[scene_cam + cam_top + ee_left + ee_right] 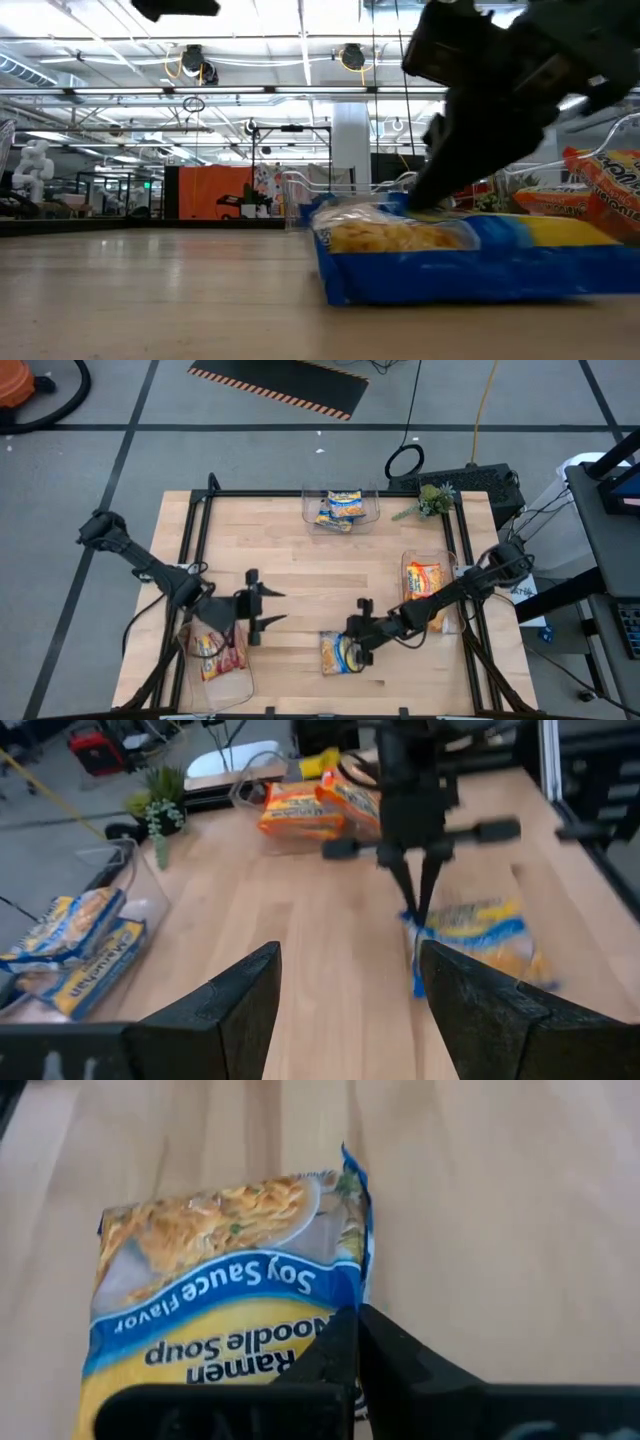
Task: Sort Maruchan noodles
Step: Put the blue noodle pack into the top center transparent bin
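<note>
Grey concrete floor (80, 460) crossed by dark tape lines, with a black mat edged in orange-and-black hazard stripes (280, 382) beyond the pale wooden counter (300, 575). Farther back, an orange partition wall (215, 190), white column (351, 140), bright ceiling strip lights (300, 20).

Place: you worked in a robotics lab hall.
Floor: grey tiles (90, 480) with a hazard-striped mat (280, 385).
Ceiling: exposed pipes and strip lights (150, 45).
Bench: framed wooden bench (290, 575).
</note>
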Controlling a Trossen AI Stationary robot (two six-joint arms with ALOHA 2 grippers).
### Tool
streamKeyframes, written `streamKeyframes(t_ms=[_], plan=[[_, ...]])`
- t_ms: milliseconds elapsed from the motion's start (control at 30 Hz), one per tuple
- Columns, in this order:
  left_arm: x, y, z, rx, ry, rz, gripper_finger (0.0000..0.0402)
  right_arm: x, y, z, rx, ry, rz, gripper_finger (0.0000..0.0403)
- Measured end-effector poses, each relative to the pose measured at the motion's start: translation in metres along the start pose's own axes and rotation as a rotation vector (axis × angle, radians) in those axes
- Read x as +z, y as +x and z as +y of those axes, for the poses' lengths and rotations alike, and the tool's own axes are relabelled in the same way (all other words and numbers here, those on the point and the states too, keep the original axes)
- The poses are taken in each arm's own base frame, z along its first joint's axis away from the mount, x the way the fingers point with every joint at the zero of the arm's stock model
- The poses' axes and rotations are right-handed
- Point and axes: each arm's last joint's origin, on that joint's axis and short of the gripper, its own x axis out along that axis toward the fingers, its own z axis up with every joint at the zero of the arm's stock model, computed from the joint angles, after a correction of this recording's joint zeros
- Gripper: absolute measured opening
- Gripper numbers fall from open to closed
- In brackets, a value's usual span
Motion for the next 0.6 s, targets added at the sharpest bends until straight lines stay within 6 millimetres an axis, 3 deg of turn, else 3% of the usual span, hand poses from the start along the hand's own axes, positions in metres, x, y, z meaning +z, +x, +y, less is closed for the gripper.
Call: streamKeyframes(t_ms=[167,333,600], plan=[[0.007,0.015,0.021,-0.007,-0.117,-0.015,0.0243,0.017,-0.003,-0.018,-0.031,-0.084,-0.054,0.0001],[0.007,0.022,0.036,0.046,-0.204,-0.007,0.0243,0.036,-0.021,-0.034,-0.070,-0.167,-0.124,0.0001],[0.013,0.049,0.025,0.008,-0.204,-0.118,0.0243,0.063,-0.060,-0.055,-0.149,-0.259,-0.239,0.0000]])
